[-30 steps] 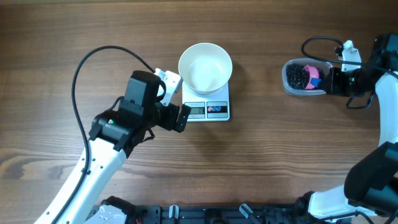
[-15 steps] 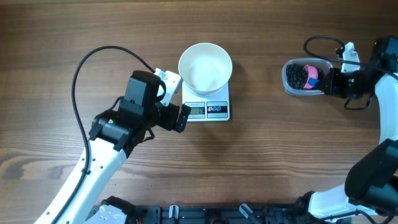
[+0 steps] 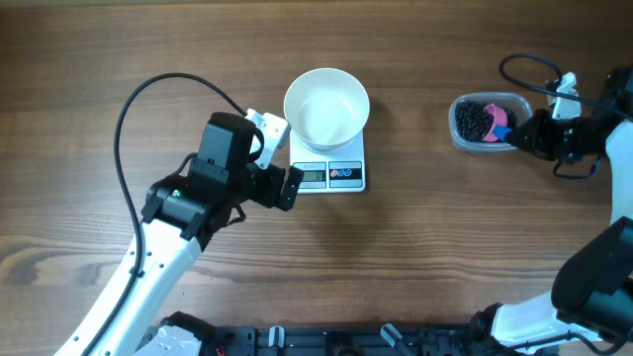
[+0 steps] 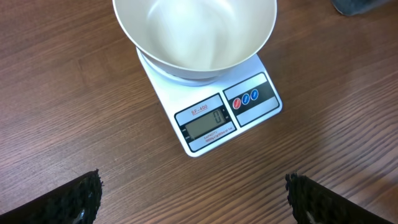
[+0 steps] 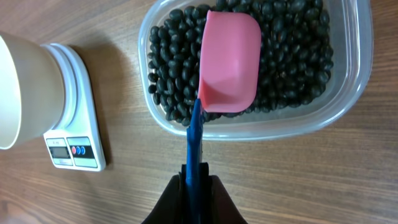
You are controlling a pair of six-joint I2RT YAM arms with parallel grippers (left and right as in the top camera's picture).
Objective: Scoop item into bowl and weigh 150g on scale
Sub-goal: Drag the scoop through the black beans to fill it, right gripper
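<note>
I'm at the first scoop. My right gripper is clamped on the blue handle of the pink scoop, which sits over the beans in the clear tub and looks empty. The bowl stands empty on the scale. My left gripper hangs near the scale, jaws wide apart. Next, I judge, the scoop must dig in, then lift level.

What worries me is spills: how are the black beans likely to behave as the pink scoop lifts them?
The beans are small, round and loose, so they will probably flow aside around the scoop rather than clump. They look smooth, so any heaped above its rim may roll off. Spilled ones would likely scatter across the flat table.
</note>
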